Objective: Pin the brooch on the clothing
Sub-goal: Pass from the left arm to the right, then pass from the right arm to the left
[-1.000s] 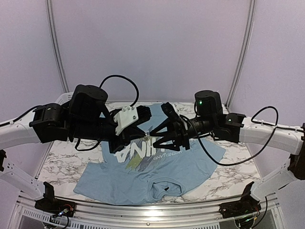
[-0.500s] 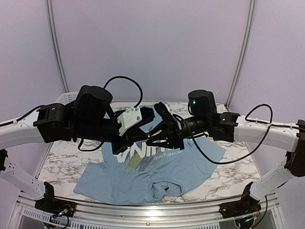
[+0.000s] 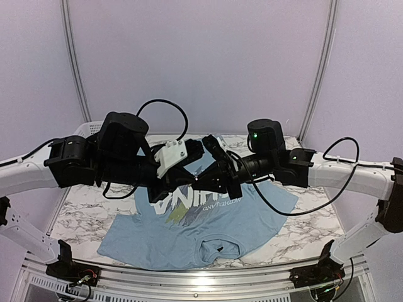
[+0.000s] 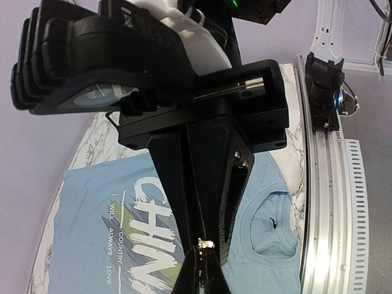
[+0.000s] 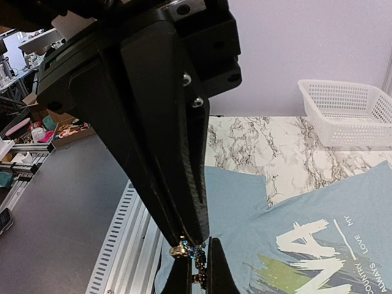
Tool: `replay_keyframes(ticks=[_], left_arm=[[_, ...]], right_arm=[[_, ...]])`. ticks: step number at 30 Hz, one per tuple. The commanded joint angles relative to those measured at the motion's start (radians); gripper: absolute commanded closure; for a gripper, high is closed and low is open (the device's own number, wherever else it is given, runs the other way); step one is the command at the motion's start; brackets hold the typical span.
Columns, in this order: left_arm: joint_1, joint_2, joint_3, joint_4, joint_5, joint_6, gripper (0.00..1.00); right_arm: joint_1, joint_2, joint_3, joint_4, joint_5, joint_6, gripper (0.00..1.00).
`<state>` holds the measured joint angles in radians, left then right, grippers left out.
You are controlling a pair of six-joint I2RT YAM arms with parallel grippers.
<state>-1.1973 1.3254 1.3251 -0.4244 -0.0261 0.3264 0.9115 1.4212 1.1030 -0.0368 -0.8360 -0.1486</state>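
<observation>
Lavender walls, marble table (image 3: 82, 217). Light blue "CHINA" T-shirt (image 3: 208, 226) spread flat on table, collar toward arm bases. White mesh basket (image 5: 349, 113) at far left corner, beside shirt. Both arms raised over lettering, tips meeting. Left gripper (image 4: 204, 256) pressed together, right gripper (image 5: 199, 262) likewise, both pinching brooch (image 4: 205, 245) where tips meet. Brooch held in air above T-shirt, not touching it.

Soft even light, faint shadows, mild blur

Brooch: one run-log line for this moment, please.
brooch: held in air above shirt | left gripper: shut on brooch | right gripper: shut on brooch | pinned: not yet
</observation>
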Motion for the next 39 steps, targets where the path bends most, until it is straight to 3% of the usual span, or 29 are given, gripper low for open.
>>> replay_keyframes(ticks=[1,6,11,13,17,23,32,36,39], left_arm=[[0.004,0.001,0.023,-0.002,0.004,-0.016,1.0],[0.014,-0.026,0.012,0.035,-0.015,-0.051,0.98],[0.029,-0.088,-0.047,0.135,-0.001,-0.095,0.73],[0.036,-0.115,-0.078,0.177,0.01,-0.11,0.57],[0.043,-0.168,-0.149,0.24,0.021,-0.134,0.42],[0.046,-0.224,-0.284,0.406,0.114,-0.156,0.47],[0.045,-0.181,-0.293,0.579,0.152,-0.165,0.49],[0.045,-0.151,-0.272,0.569,0.134,-0.159,0.63],[0.045,-0.113,-0.232,0.512,0.14,-0.156,0.66]], right_arm=[[0.008,-0.006,0.039,0.026,0.01,0.015,1.0],[0.009,-0.022,0.026,0.029,0.007,0.019,1.0],[0.009,-0.05,0.009,0.089,-0.015,0.032,1.0],[0.009,-0.056,0.009,0.097,-0.018,0.035,1.0],[0.009,-0.062,0.012,0.096,-0.024,0.035,1.0],[0.01,-0.069,0.012,0.107,-0.043,0.037,1.0],[0.019,-0.058,0.017,0.092,-0.023,0.025,1.0],[0.02,-0.06,0.017,0.091,-0.019,0.023,1.0],[0.02,-0.064,0.017,0.091,-0.016,0.019,1.0]])
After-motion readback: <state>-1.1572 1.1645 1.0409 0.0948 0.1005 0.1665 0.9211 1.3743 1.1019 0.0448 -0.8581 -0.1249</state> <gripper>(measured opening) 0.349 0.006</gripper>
